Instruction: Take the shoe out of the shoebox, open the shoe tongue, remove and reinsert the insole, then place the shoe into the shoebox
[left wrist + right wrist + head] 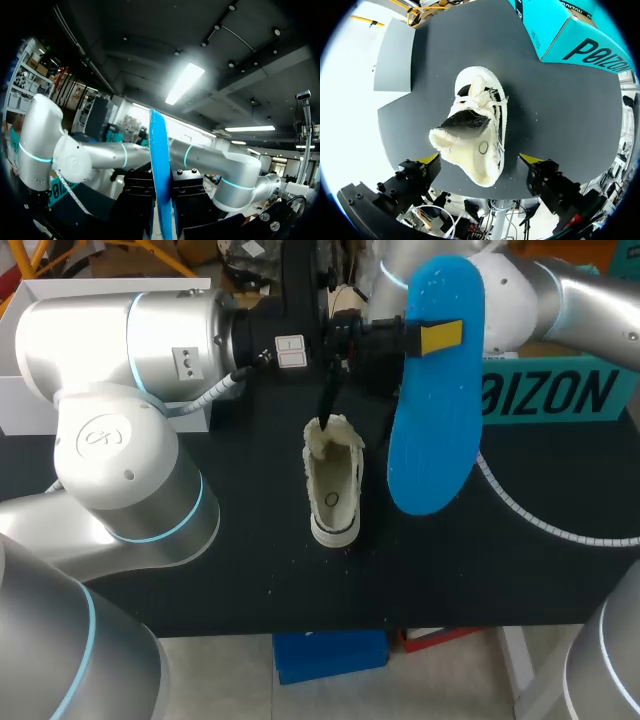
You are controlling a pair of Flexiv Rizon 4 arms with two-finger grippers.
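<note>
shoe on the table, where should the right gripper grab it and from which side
Likely its two side walls near the heel, from straight above: the shoe stands upright on its sole, opening up, and the open right gripper straddles that end.

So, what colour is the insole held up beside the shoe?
The insole is bright blue; the head view shows it best.

Large dark block lettering is running along the side of the teal box (555, 390); it is brand print and is not being transcribed. A single ring mark is showing inside the shoe (334, 490), toward the heel. Small white labels (289, 350) are sitting on the left arm's wrist, too small to read.
</note>
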